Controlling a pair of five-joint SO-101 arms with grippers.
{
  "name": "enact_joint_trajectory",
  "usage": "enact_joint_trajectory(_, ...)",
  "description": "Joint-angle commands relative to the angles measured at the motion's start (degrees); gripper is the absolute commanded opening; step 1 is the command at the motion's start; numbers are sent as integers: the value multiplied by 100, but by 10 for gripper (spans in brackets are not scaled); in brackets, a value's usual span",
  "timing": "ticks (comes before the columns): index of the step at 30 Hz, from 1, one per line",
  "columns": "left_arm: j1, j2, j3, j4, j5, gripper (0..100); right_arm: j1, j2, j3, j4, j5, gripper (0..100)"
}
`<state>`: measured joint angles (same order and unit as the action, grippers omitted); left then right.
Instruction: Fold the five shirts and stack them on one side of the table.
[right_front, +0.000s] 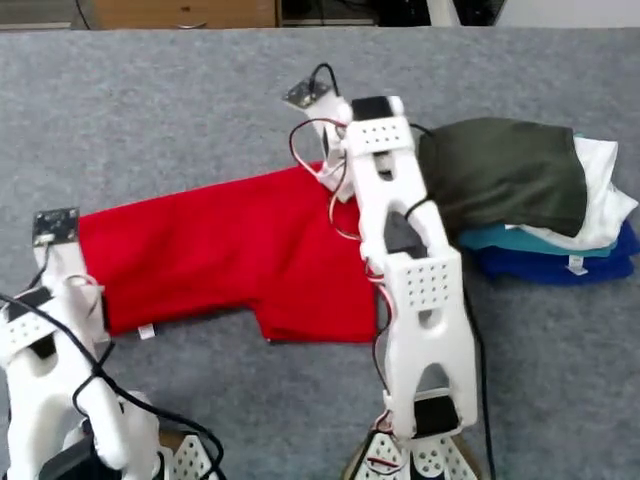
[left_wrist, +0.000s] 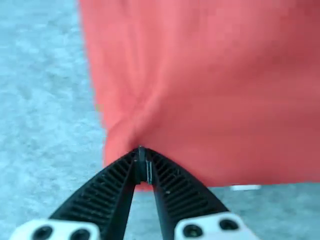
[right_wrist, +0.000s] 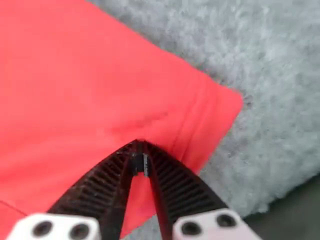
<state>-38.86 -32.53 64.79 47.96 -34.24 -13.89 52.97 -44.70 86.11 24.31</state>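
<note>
A red shirt (right_front: 230, 250) lies spread across the middle of the grey table, folded into a long band. My left gripper (left_wrist: 142, 162) is shut on the red shirt (left_wrist: 200, 90) at its left end, pinching a fold of cloth. In the high view that left gripper (right_front: 75, 262) sits at the shirt's left edge. My right gripper (right_wrist: 139, 159) is shut on the red shirt (right_wrist: 85, 90) near a hemmed corner. The right gripper (right_front: 338, 178) stands at the shirt's upper right edge.
A stack of folded shirts (right_front: 530, 200) lies at the right of the table: dark green on top, then white, teal and blue. The grey carpet-like table surface (right_front: 150, 110) stretches behind the red shirt. Cables hang along the right arm (right_front: 420, 300).
</note>
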Motion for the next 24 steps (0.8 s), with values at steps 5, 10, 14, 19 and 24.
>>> enact_joint_trajectory(5, -800, -110, -132, 44, -818, 19, 286, 215, -857, 492, 53, 2)
enact_joint_trajectory(10, -712, -778, -1152, 1433, -756, 19, 163, 224, -1912, 1284, 53, 2)
enact_joint_trajectory(14, -167, -1244, -2119, 2004, -105, 19, 92, 224, -2624, 1618, 53, 2)
enact_joint_trajectory(19, 730, -796, -1688, 1160, 457, 19, 22, 259, -2642, 1609, 53, 2)
enact_joint_trajectory(24, 756, 514, -1301, -325, 879, 19, 40, 532, -2527, 1600, 53, 2)
